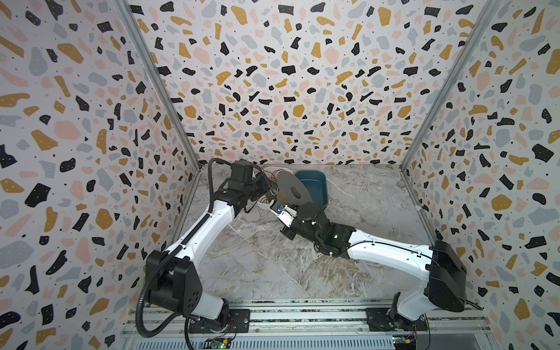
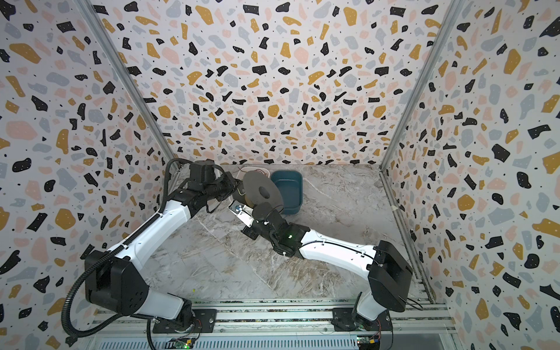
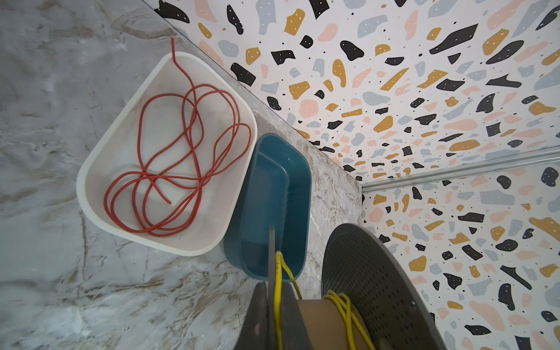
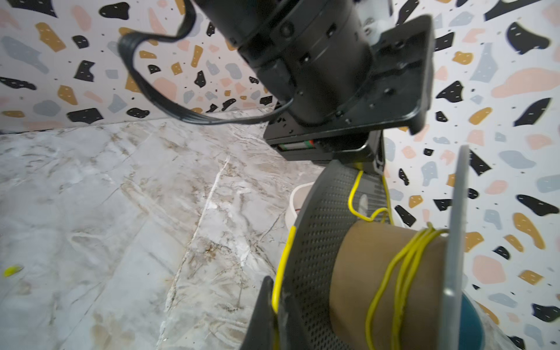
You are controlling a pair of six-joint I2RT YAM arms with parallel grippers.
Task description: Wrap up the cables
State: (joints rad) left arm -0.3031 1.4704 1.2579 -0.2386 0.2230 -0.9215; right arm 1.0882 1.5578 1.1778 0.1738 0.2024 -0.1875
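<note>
**Yellow cable on the spool, red cable in the tray**

Both arms met at the far end of the bench [image 1: 272, 266]. There a grey spool [image 1: 292, 189] with a cardboard core sat tilted above a white tray [image 3: 91, 169] and a blue bin [image 1: 315, 181], which stood just beside each other near the back wall.

The yellow cable [image 4: 403, 266] lay in a few loose turns round the core, close to the solid flange. One strand rose toward the left arm's end, and another ran over the rim of the perforated flange.

The left fingers [image 3: 256, 318] were closed right down, with the yellow cable running between them alongside a thin grey flange edge. The right fingers [image 4: 263, 309] were closed just as tight, pinching the yellow cable just beside the perforated flange. Whether either pair also gripped the flange itself could not be told.

The red cable [image 3: 194, 136] lay in loose, tangled loops inside the white tray, one end poking over its rim.
</note>
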